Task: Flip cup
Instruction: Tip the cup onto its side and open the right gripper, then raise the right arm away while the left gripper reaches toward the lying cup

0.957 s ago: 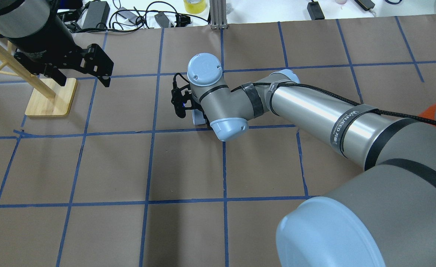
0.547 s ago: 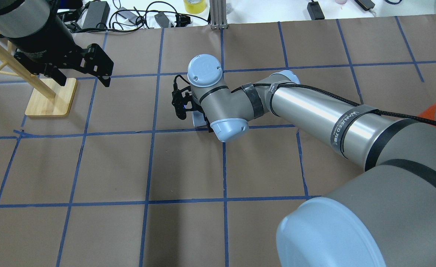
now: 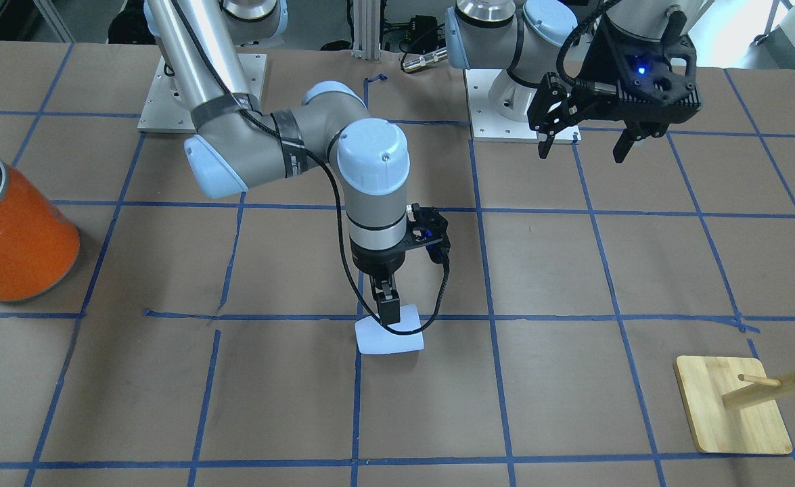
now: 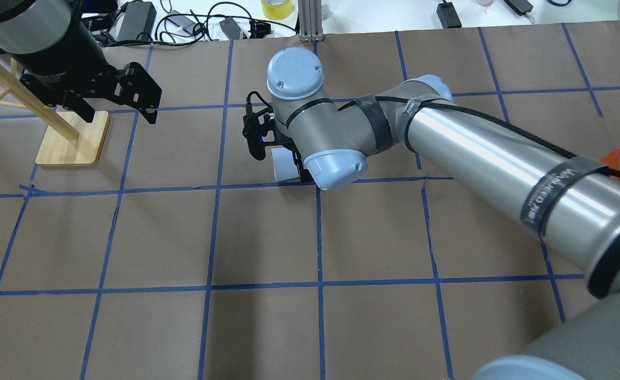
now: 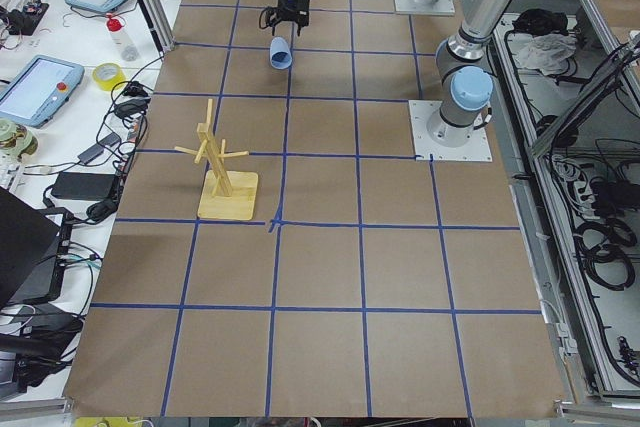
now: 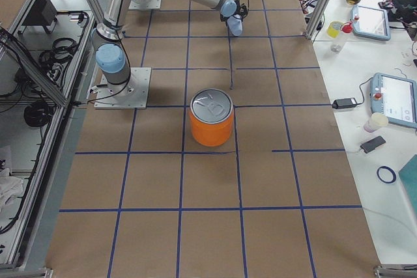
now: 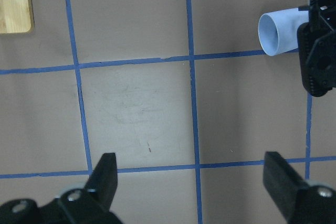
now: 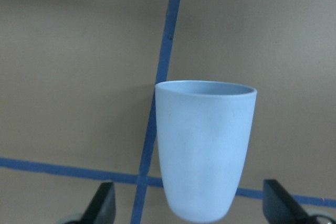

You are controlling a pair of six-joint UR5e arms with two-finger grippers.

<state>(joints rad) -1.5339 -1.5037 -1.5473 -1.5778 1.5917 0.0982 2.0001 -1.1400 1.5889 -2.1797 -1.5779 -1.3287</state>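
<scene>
Front view, lower centre: small pale blue plastic cup (image 3: 389, 338) lies on its side on the brown table (image 3: 573, 406), across a blue tape line. Right pincer (image 3: 390, 318) hovers above it, fingers (image 8: 102, 205) spread and clear of it. The overhead view hides most of the cup; the left wrist view shows its open mouth. Upper right: left pincer (image 3: 581, 154) gapes wide, empty. Print on the grey arm strap (image 4: 544, 195) is too blurred to read.

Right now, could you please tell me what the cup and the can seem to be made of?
Cup: likely plastic; smooth, matte, evenly pale blue.
Can: probably metal; orange wall with a slight sheen, silvery reflective top.
</scene>
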